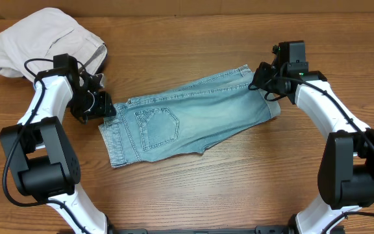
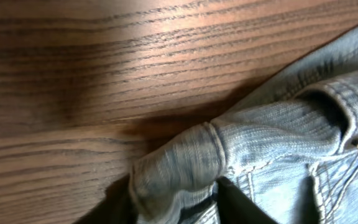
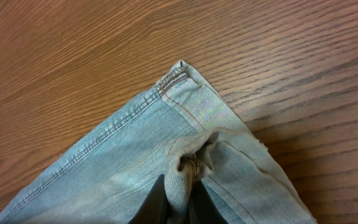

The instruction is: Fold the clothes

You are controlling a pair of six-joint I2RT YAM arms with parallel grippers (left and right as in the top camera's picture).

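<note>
The left end effector (image 1: 100, 105) is closing on one end of the jeans (image 1: 187, 120) and the right end effector clenches the other, with khakis (image 1: 44, 39) heaped at the far-left corner of the surface (image 1: 226, 188), beside the left arm (image 1: 47, 97).

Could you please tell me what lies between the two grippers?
The jeans, stretching from the left gripper to the right gripper; the overhead view shows it.

- A wooden desk (image 1: 193, 195) fills nearly the whole overhead view, mid-brown with darker grain lines running roughly left to right.
- Along the top edge of that view a paler tan strip (image 1: 206, 5) borders the desk; what it is cannot be told.
- Light comes from above: the left wrist view shows a soft bright sheen on the wood, with a dim shadowed patch beside it.
</note>
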